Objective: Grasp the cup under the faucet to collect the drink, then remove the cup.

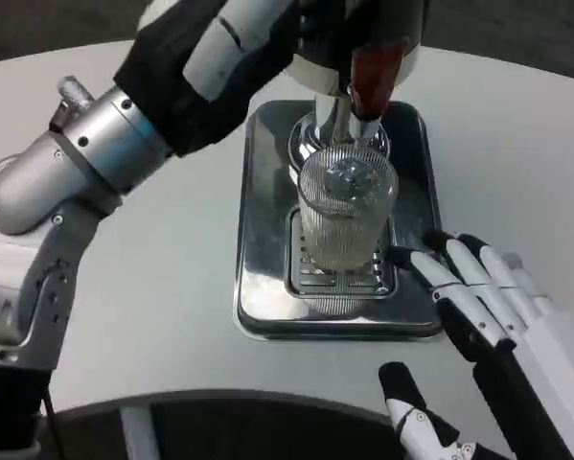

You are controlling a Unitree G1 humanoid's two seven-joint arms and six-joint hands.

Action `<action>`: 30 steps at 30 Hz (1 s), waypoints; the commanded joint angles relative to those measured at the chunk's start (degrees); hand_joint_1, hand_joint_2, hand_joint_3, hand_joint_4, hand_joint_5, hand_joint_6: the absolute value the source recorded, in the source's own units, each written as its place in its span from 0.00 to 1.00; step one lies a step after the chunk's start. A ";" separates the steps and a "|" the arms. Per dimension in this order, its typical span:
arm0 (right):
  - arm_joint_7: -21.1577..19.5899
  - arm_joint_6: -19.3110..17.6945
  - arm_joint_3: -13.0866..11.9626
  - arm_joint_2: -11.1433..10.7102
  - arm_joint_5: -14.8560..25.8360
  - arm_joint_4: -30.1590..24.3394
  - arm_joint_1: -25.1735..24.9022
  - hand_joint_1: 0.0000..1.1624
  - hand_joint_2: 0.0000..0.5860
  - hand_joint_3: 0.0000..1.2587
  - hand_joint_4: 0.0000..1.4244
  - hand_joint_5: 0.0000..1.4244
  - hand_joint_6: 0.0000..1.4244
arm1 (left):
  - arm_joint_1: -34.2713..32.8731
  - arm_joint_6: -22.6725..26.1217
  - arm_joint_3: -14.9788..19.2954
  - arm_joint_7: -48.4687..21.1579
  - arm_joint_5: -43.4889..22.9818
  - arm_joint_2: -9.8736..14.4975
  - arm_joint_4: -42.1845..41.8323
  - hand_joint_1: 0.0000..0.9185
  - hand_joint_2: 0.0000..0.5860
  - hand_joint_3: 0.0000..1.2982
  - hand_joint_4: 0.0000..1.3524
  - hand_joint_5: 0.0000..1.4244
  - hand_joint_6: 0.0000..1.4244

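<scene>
A clear ribbed cup (346,213) stands upright on the drip grate of a steel tray (265,192), directly beneath the faucet spout (339,123) of the drink dispenser. My left hand (231,48) reaches up over the dispenser top beside the dark red tap handle (373,79); whether it grips the handle is hidden. My right hand (473,297) hovers open well above the table, right of the cup, fingers spread toward it, holding nothing.
The tray sits in the middle of a round white table (162,287). My left forearm (95,153) crosses the upper left. The table's near edge runs along the bottom, with dark floor beyond it.
</scene>
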 commanded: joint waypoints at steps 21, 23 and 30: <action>-1.34 -0.54 -0.55 0.02 1.17 0.66 0.41 0.24 0.83 0.11 0.04 0.02 0.02 | 1.90 -6.65 -3.75 -7.93 10.97 0.52 3.32 0.00 0.24 0.00 0.00 0.06 0.03; -1.32 -0.47 -0.43 0.06 1.16 0.89 0.38 0.24 0.83 0.11 0.04 0.02 0.02 | 2.33 -8.52 -4.00 -8.13 12.29 1.12 2.93 0.00 0.24 0.00 0.00 0.06 0.03; -1.26 -0.20 -0.22 0.14 1.12 1.54 0.24 0.24 0.83 0.11 0.04 0.02 0.02 | 5.23 -17.26 -4.27 -7.97 17.33 4.16 0.77 0.00 0.23 0.00 0.00 0.06 0.03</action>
